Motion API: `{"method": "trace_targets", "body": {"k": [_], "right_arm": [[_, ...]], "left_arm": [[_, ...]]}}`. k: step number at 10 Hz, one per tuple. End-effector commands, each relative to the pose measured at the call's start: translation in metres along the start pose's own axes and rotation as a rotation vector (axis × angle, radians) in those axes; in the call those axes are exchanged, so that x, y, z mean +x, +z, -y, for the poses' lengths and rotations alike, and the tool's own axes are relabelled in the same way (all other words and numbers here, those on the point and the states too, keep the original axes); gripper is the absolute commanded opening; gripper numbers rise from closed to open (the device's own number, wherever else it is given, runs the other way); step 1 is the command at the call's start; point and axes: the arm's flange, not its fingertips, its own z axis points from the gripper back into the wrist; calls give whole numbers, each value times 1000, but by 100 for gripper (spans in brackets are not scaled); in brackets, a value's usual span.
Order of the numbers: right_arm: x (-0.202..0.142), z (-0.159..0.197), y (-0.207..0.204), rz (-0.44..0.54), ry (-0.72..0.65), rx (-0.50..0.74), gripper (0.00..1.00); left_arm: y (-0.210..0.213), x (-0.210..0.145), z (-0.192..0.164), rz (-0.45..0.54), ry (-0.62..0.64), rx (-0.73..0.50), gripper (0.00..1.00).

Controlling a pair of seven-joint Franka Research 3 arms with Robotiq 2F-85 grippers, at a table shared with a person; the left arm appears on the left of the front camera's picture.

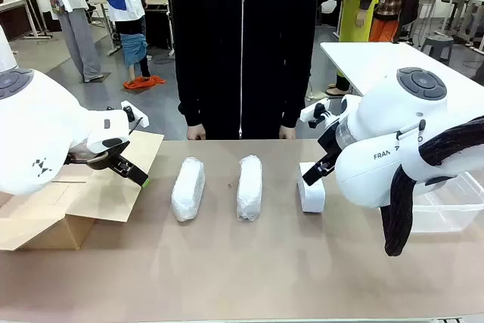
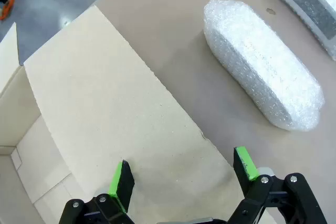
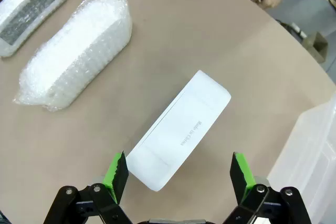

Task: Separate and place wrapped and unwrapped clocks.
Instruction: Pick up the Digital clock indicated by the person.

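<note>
Two wrapped clocks in bubble wrap lie side by side mid-table, one on the left (image 1: 188,188) and one on the right (image 1: 249,187). The unwrapped clock (image 1: 311,197), a bare white block, lies right of them. In the right wrist view it (image 3: 178,129) lies with its printed back up, just ahead of my open right gripper (image 3: 178,174), whose fingers are empty. My left gripper (image 2: 182,174) hangs open and empty over a cardboard flap (image 2: 105,108), with the nearer wrapped clock (image 2: 262,66) off to its side. From the front, the left gripper (image 1: 134,173) is over the box and the right gripper (image 1: 311,178) is above the bare clock.
An open cardboard box (image 1: 53,221) sits at the table's left. A clear plastic bin (image 1: 450,206) stands at the right, partly behind my right arm. A person stands at the far edge with both hands (image 1: 196,132) resting at the table.
</note>
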Motion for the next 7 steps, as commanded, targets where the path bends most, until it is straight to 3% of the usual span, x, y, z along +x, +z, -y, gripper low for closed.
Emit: {"method": "trace_targets", "body": {"k": [1, 7], "right_arm": [[0, 0, 0, 0, 0, 0, 100], [0, 0, 0, 0, 0, 0, 100]], "left_arm": [[0, 0, 0, 0, 0, 0, 100], [0, 0, 0, 0, 0, 0, 100]]}}
